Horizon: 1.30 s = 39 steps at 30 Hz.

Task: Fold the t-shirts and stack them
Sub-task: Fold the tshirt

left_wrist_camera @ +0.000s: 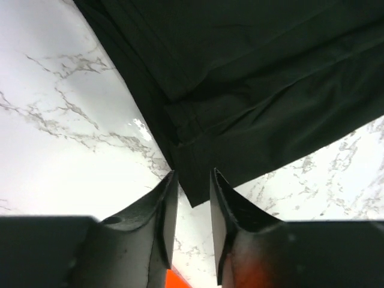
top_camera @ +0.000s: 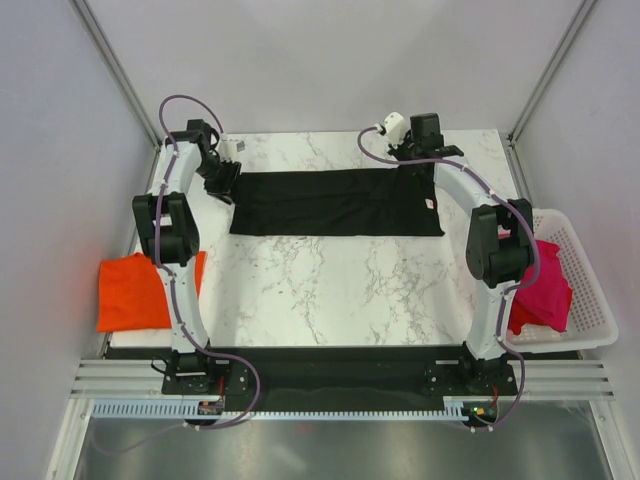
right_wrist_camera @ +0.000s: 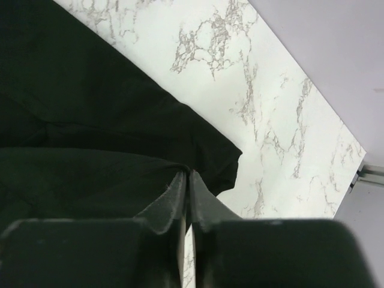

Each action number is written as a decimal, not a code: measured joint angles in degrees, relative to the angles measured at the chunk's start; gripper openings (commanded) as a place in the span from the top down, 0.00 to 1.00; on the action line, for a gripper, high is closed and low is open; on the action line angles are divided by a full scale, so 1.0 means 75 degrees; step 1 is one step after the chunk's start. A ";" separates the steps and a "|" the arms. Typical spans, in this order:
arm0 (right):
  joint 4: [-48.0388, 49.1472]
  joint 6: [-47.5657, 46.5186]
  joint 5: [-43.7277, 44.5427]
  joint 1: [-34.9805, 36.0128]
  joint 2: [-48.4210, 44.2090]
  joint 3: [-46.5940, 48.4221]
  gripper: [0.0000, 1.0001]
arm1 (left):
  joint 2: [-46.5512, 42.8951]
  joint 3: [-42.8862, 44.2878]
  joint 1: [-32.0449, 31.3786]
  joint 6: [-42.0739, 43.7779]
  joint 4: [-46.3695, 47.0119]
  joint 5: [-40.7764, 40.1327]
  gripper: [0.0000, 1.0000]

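— Since it looks limp and light, where should the black shirt [top_camera: 335, 202] be held?
— At its end corners. It lies as a band across the far table [top_camera: 330, 285]. The left gripper [left_wrist_camera: 193, 174] stands slightly parted and empty beside one corner; the right gripper [right_wrist_camera: 187, 174] seems pinched on the opposite edge.
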 measured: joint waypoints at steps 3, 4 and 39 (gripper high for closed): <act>-0.0122 0.0256 0.0245 0.0000 0.0146 0.0312 0.60 | -0.0227 -0.0329 0.0003 -0.0064 0.0254 -0.0251 0.56; -0.0175 0.0338 0.0335 0.0000 0.0163 0.0399 0.57 | -0.0428 -0.0612 0.0003 -0.0064 0.0417 -0.0268 0.53; -0.3290 0.0583 -0.2174 -0.0015 0.1842 0.1725 0.46 | -0.0166 -0.1652 -0.0787 0.0198 0.1122 -0.0216 0.60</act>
